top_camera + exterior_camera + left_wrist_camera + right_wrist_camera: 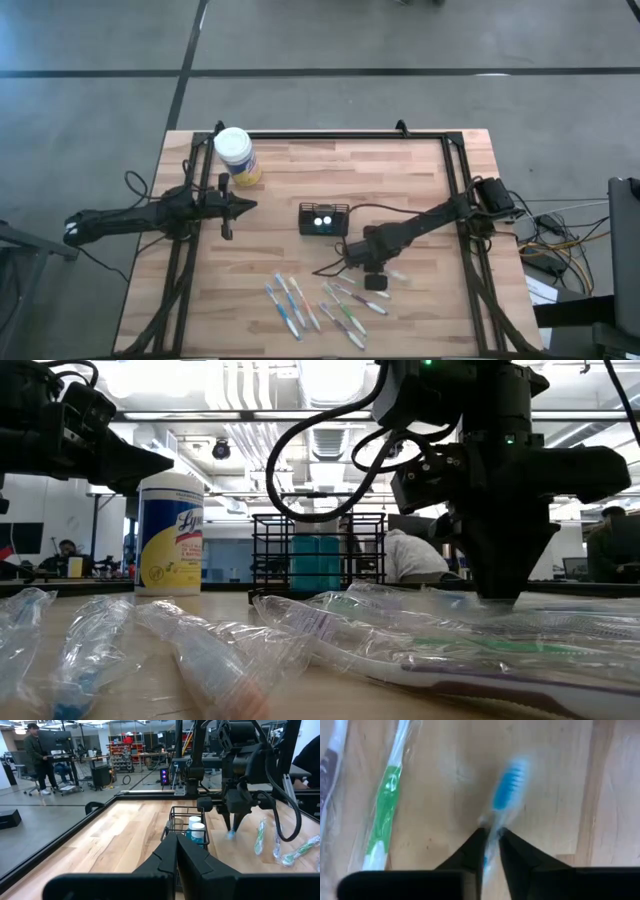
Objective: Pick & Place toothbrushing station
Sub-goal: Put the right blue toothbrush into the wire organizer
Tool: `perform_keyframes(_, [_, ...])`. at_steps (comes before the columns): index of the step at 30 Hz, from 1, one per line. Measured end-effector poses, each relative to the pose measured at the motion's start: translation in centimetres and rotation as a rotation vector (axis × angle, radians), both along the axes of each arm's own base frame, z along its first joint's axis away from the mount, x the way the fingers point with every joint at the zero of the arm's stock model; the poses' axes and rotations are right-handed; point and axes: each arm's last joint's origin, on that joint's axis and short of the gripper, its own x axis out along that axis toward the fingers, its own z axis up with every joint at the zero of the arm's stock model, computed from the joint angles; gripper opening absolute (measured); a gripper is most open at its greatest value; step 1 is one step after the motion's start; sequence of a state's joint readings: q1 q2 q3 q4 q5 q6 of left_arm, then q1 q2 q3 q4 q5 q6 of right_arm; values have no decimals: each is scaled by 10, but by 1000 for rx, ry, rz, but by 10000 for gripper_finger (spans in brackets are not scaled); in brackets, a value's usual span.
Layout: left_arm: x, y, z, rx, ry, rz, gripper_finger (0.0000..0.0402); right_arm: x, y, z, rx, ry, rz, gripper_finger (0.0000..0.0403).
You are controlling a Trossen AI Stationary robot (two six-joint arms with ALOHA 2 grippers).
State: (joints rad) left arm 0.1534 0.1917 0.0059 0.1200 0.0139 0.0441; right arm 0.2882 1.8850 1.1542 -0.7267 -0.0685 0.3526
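On the wooden bench (400, 180), the right tool (490, 837) pinches a blue toothbrush (506, 787) to carry it to the station (323, 218). The left tool (243, 207) waits, shut.

black mesh holder (324, 219), blue toothbrush (506, 787)

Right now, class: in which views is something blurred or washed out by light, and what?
Right wrist view: the blue toothbrush between the right gripper jaws is smeared; low view: the nearest wrapped toothbrushes are out of focus and the ceiling lights glare white.
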Motion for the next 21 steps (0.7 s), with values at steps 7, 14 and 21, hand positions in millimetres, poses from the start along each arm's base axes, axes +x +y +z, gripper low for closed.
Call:
perform_keyframes(7, [0, 0, 6, 10, -14, 0, 12, -4, -4, 24, 19, -75, 34, 13])
perform_keyframes(14, [0, 0, 15, 9, -53, 0, 12, -15, -15, 89, -91, -369, 41, 12])
perform_keyframes(21, [2, 0, 24, -38, -132, 9, 12, -22, -31, 159, -134, -913, 112, 12])
